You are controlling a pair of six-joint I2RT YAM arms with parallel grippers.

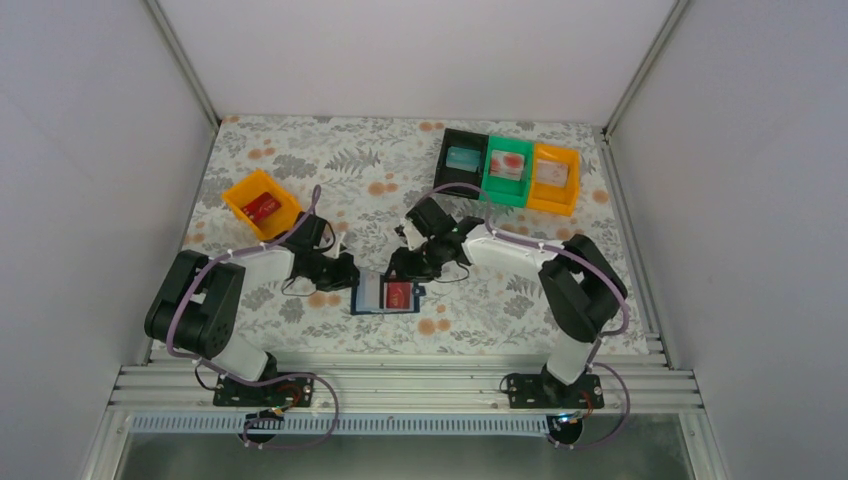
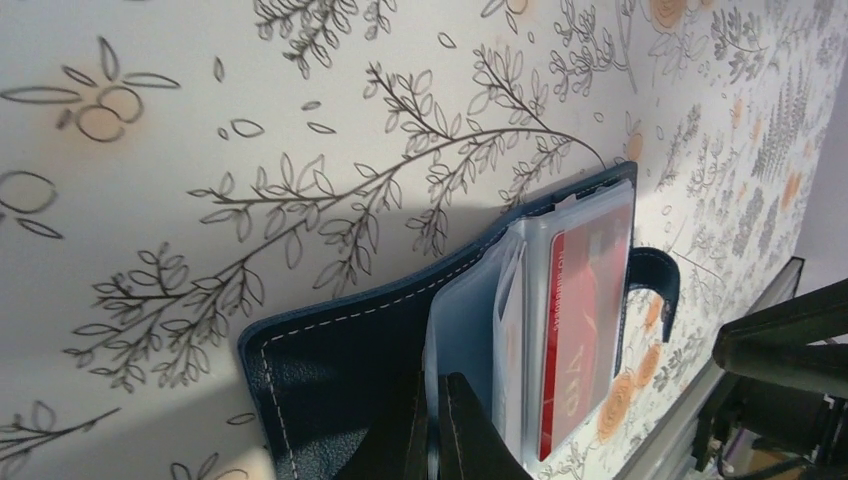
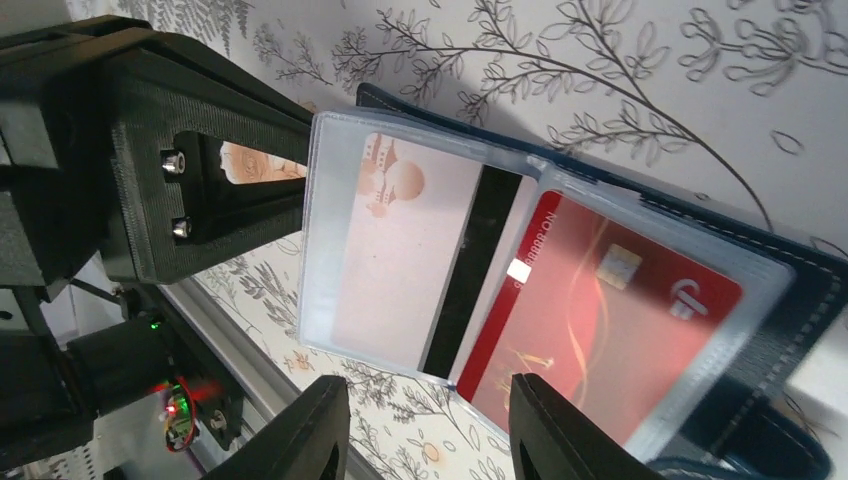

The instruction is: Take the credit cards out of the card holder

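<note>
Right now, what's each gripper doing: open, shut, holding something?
Left gripper: shut, pinching the card holder.
Right gripper: open, holding nothing, fingers apart in front of the red credit card.

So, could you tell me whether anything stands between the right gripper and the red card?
Only the clear sleeve of the card holder covers the red card; the open right gripper has nothing else before it. The left gripper pinches the neighbouring leaf.

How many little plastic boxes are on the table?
4. One orange plastic bin sits alone at the left; a black plastic bin, a green plastic bin and a second orange plastic bin stand side by side at the back right. More could be hidden.
</note>
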